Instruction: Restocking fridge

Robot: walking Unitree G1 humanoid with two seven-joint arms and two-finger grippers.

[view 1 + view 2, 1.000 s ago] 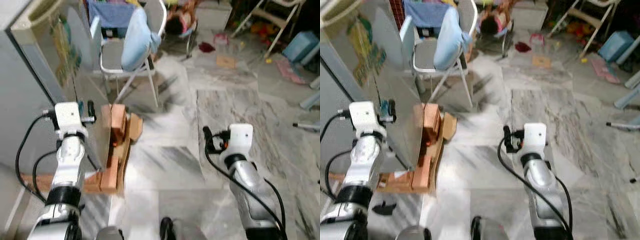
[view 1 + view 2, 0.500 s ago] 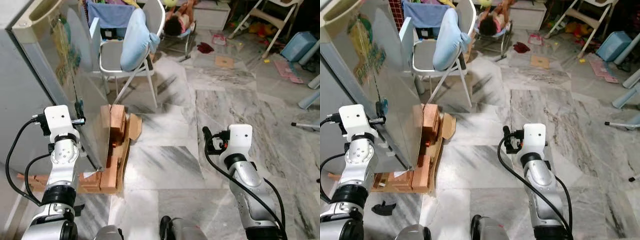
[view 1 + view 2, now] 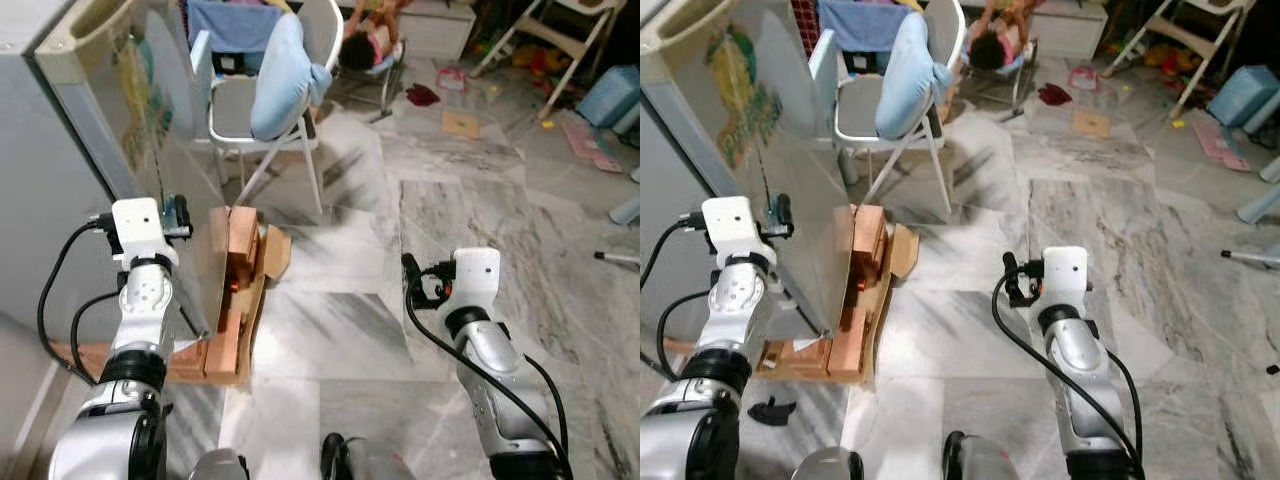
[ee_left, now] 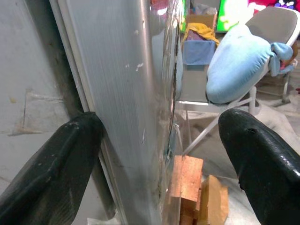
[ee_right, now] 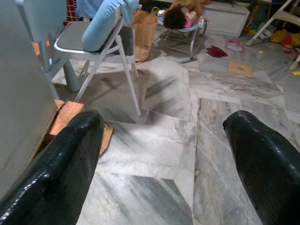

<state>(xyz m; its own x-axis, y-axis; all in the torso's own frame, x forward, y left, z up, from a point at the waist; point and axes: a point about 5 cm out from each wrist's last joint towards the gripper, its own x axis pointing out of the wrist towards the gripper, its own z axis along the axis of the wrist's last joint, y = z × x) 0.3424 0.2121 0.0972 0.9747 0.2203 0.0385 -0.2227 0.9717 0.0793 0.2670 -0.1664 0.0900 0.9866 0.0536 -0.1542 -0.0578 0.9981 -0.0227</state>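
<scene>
The left claw is reaching at the fridge door's free edge, its fingers spread wide and straddling that edge, one on the inner side and one on the outer. Against half a second ago, the left arm is sitting higher and nearer the door, while the whole scene has slid a little, so part of that is probably the camera moving. It likely means the door is about to be gripped or swung, the first step before anything can be restocked; whether a finger is already touching the metal is hard to say. The fridge is standing on the robot's left on bricks. The right claw is hanging over the marble floor, fingers spread and holding nothing. A chair is standing behind the door, and a person is lying farther back.
</scene>
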